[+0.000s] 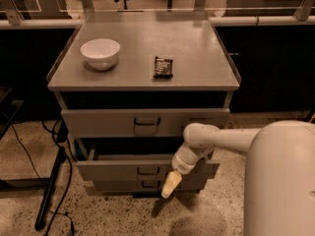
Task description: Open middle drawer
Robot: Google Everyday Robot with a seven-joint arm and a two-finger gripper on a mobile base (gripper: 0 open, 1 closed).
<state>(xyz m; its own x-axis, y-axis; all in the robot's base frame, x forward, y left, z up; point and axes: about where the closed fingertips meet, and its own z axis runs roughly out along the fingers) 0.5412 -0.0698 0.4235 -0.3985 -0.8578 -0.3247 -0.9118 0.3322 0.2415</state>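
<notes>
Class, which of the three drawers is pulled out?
The middle drawer: only its grey inside shows behind the front panel. The claw hangs in front of it.

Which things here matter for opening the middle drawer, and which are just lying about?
Job: middle drawer, partly out; its dark handle; tool, hanging in front, just right of the handle.
Lying about: white bowl and dark snack packet on the cabinet top.

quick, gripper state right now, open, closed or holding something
Gripper: cannot be told; it points down in front of the middle drawer, just right of that drawer's handle.
</notes>
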